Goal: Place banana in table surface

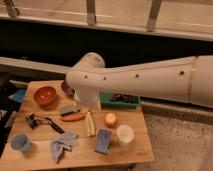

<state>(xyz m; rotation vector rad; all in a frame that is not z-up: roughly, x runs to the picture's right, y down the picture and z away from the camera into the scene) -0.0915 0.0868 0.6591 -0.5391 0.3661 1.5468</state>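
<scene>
The slim pale yellow banana point(90, 123) is laid on the light brown wooden counter point(45, 150). The pincer is hidden under the white arm point(88, 97) at the banana's 12 o'clock; its opening cannot be told.

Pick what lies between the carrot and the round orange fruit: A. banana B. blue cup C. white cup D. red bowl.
A: the banana lies on the table surface between the carrot and round fruit; the hand is hidden behind the arm's wrist, beyond the banana's far end.
</scene>
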